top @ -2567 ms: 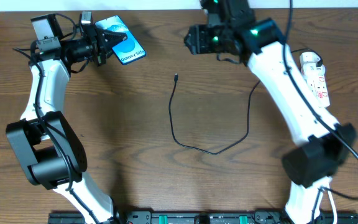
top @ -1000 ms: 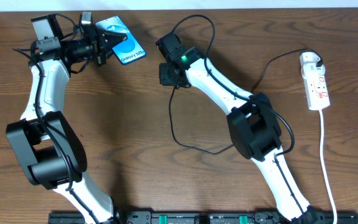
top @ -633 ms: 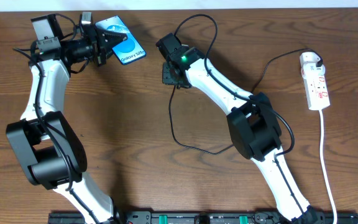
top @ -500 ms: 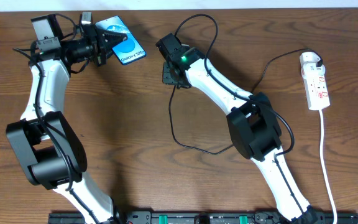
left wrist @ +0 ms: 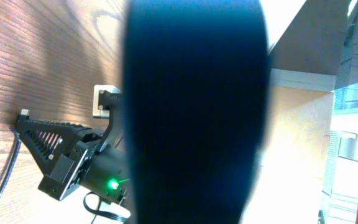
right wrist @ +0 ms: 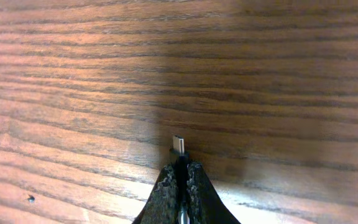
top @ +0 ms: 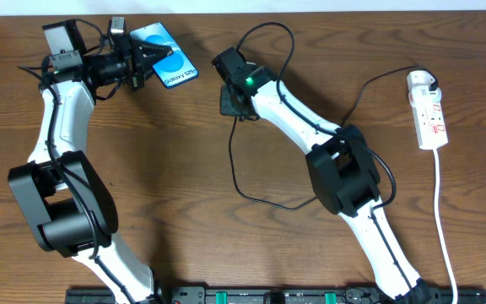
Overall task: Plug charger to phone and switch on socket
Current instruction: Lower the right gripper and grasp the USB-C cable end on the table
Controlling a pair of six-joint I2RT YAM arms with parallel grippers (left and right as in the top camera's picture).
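Charger (right wrist: 178, 144) tip is poking out of your right gripper (right wrist: 179, 177), which is pinching it tight, close over the wood table (right wrist: 73, 74). Your left gripper (top: 144, 59) is squeezing the phone (top: 169, 63) by its edge, near the table's far side.

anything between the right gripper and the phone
No: overhead shows only bare table between the right gripper, shut on the charger tip, and the phone.

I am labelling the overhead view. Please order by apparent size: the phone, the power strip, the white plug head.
1. The phone and the power strip: look about alike; the left gripper covers part of the phone.
2. The white plug head: clearly smallest.
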